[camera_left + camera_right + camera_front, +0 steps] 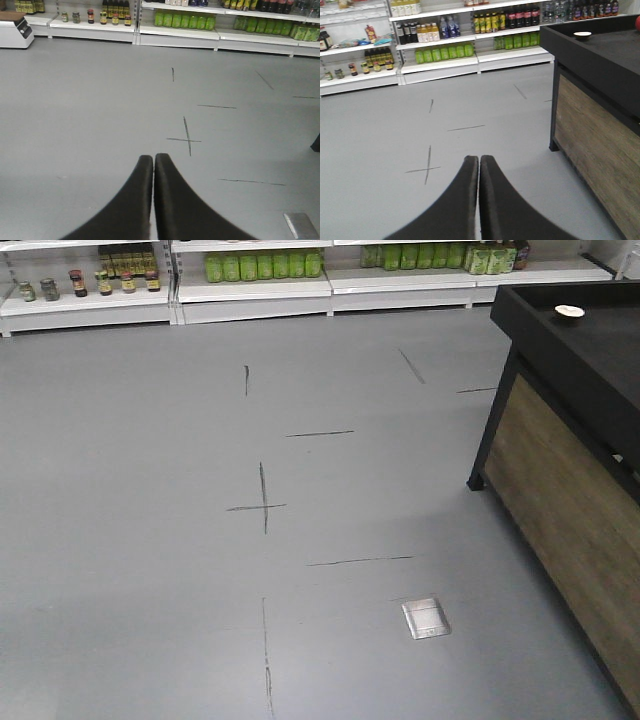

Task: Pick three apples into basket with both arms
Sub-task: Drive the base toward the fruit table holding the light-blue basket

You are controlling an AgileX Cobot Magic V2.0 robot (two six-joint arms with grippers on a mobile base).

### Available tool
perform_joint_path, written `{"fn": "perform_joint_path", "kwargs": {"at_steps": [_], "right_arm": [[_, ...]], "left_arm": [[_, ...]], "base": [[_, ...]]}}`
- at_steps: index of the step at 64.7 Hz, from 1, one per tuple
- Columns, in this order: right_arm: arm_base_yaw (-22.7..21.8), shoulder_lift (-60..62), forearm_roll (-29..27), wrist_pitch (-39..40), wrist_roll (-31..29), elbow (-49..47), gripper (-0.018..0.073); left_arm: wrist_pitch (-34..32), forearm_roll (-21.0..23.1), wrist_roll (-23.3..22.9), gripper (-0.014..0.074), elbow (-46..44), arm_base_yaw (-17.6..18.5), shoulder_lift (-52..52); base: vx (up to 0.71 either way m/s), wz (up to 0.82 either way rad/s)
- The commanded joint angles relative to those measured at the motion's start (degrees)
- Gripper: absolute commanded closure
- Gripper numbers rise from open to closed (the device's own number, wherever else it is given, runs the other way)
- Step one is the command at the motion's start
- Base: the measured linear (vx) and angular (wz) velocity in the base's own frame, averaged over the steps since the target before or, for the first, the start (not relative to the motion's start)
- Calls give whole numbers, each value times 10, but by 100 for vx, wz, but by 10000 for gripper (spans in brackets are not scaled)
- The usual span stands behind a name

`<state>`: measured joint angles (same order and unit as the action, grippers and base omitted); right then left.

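The left gripper (153, 159) and right gripper (479, 160) are both pressed together on nothing over the floor (75, 100); no basket shows, and one red sliver (637, 23), perhaps an apple, lies ahead-right at the black counter (615, 52) edge, nearer the right gripper.

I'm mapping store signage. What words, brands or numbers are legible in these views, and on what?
No text can be read anywhere.
Green bottles: labels too blurred.
Jars: labels too small.
Dark bottles: labels too blurred.
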<state>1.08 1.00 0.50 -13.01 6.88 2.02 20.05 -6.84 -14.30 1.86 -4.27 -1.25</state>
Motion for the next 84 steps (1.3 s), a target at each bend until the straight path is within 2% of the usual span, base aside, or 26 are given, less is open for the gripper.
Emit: {"fn": "perform_joint_path", "kwargs": {"at_steps": [1, 36, 84], "right_arm": [[-4, 2, 1, 41, 0, 3, 568], [-4, 2, 1, 41, 0, 3, 568], [-4, 2, 1, 41, 0, 3, 568]], "left_arm": [[-39, 3, -6, 603, 5, 3, -3], [-39, 3, -6, 603, 5, 3, -3], [-39, 3, -6, 603, 5, 3, -3]], "base": [[25, -21], [23, -35], [17, -59]]}}
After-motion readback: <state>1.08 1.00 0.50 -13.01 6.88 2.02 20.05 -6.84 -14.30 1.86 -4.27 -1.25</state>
